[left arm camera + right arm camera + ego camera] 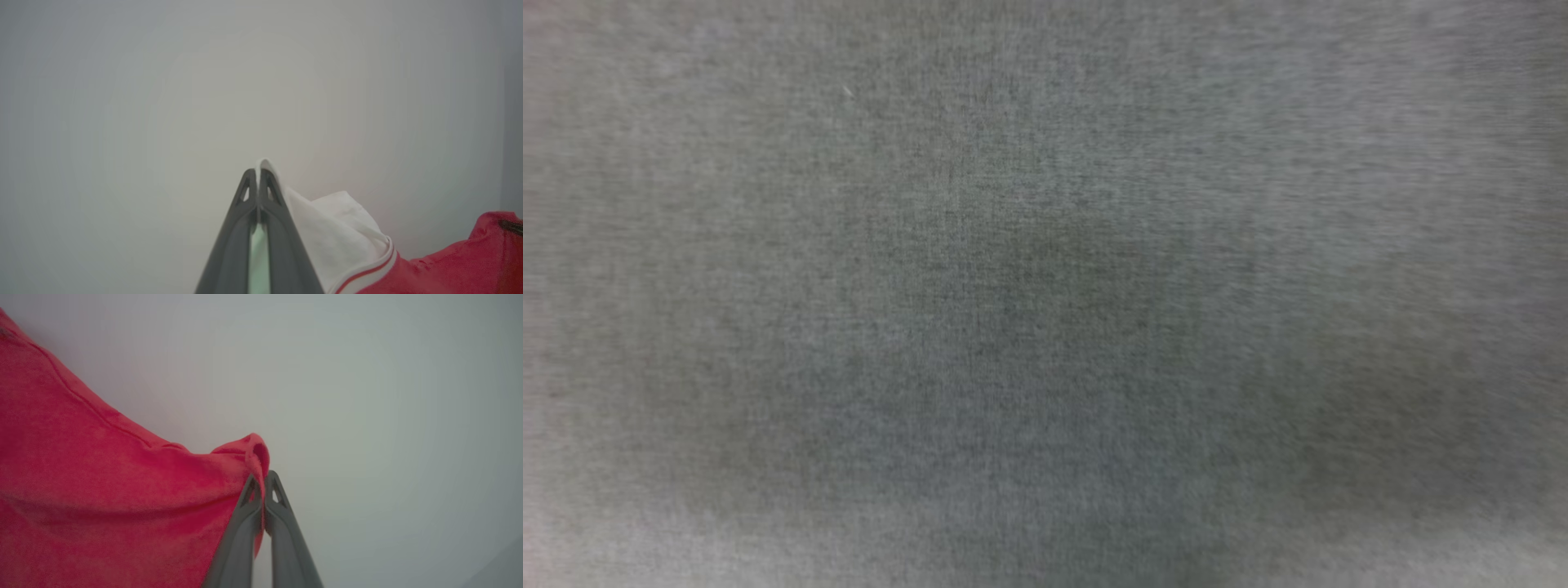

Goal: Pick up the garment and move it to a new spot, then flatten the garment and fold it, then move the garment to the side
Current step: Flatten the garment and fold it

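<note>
In the left wrist view my left gripper point(258, 173) is shut on a white sleeve of the garment point(339, 232); the sleeve's red-and-white striped trim and the red body trail off to the lower right. In the right wrist view my right gripper point(263, 479) is shut on a red hemmed edge of the garment point(102, 490), whose red cloth spreads across the left half of that view. A bit of cloth sticks up past each pair of fingertips.
The head view is a blurred, close grey woven surface point(1045, 294). Behind both grippers lies a plain pale grey background point(163, 102), also seen as the grey background point(388, 416) to the right of the right gripper.
</note>
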Tool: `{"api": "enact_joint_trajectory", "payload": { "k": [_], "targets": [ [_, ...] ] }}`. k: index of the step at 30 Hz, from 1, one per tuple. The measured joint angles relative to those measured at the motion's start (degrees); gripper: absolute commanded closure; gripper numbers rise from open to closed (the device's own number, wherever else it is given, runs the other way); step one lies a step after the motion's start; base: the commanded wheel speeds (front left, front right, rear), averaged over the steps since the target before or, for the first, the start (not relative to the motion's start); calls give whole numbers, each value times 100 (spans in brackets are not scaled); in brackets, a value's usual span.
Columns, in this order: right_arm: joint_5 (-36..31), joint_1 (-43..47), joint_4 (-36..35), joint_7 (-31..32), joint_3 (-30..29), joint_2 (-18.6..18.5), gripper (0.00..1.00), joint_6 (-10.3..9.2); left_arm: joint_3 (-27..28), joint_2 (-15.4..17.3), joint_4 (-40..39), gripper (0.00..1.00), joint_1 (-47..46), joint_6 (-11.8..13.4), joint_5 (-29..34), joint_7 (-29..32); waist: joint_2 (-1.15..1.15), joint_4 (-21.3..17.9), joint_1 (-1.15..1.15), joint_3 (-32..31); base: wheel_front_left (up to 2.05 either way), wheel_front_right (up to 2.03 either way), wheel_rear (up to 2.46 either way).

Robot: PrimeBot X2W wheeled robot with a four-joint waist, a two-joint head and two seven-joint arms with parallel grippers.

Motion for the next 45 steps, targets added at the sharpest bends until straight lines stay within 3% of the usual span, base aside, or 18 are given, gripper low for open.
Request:
{"api": "enact_joint_trajectory", "payload": {
  "k": [4,9,14,18,21,25,28,33,40,45],
  "targets": [
    [-120,277,236,-38,-218,149,100,1,191,-55,-153,100,721,0,40,1,0,121,1,345,0,0,0],
    [-15,492,377,-53,-114,198,100,1,29,-42,-367,100,1392,0,-170,0,0,316,0,424,0,0,0],
    [748,1000,522,-37,256,281,100,1,-492,194,-734,100,2170,0,-716,218,0,420,0,162,0,0,0],
    [1655,1609,346,277,993,213,100,1,-940,548,-1288,100,2848,0,-1344,697,0,499,0,-226,0,0,0],
    [2482,2252,-175,705,1561,-168,100,2,-1220,881,-1661,100,3411,-1,-1612,944,0,528,0,-591,0,0,0],
    [3505,3361,-1238,1288,2135,-993,100,2,-1433,1261,-2130,100,4183,4,-1871,1034,0,525,0,-1149,0,0,0],
    [4083,4251,-2016,1588,2232,-1652,100,2,-1548,1579,-2620,100,4827,191,-2026,984,0,521,0,-1575,0,0,0],
    [4626,5714,-2982,1904,1962,-2317,100,2,-1746,2057,-3635,100,5923,705,-2330,816,0,522,0,-2231,0,0,0],
    [4740,7639,-4161,2339,1350,-2540,100,2,-1964,2780,-5054,100,7358,1719,-2771,374,0,515,0,-2974,0,0,0],
    [4666,8811,-4875,2782,926,-2525,100,2,-2001,3077,-5725,100,8223,2288,-3083,118,0,488,0,-3316,0,0,0]
  ]
}}
